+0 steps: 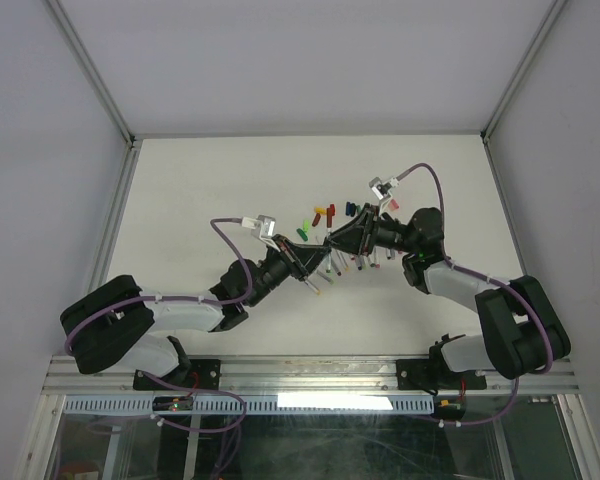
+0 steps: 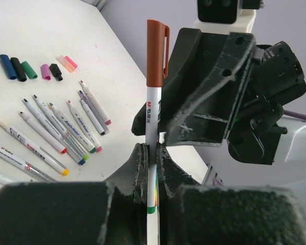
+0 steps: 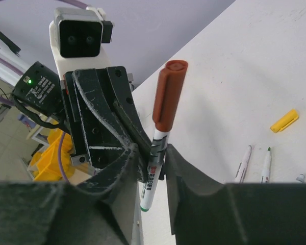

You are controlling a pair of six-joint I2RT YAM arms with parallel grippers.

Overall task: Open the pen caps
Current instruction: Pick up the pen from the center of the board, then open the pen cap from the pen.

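One pen (image 2: 152, 117) is in work, held level in the air above the table (image 2: 51, 30) with its brown cap (image 2: 156, 51) on and pointing to the back of the table. The left gripper (image 2: 150, 163) is clamped firmly on the white barrel below the printed band. The right gripper (image 3: 155, 168) has its jaws partly closed around the barrel just under the cap. The right wrist view shows a sliver of gap on one side, so this gripper does not have a grip yet. Several loose caps (image 2: 20, 69) lie in a row on the table, with a group of uncapped pens (image 2: 66, 132) just beside them, so most of the task appears done. Hazards from this position:

- If the right jaws seat on the barrel instead of the cap, a pull will either achieve nothing or drag the whole pen through the left grip.
- If the pull is not in line with the barrel, the cap may bind, or the pen may pivot in the left jaws and tilt out of reach.
- The two grippers sit very close together, so any inward correction risks finger-to-finger contact.
- A cap that releases suddenly may slip from a shallow pinch and drop among the pens below, scattering them.
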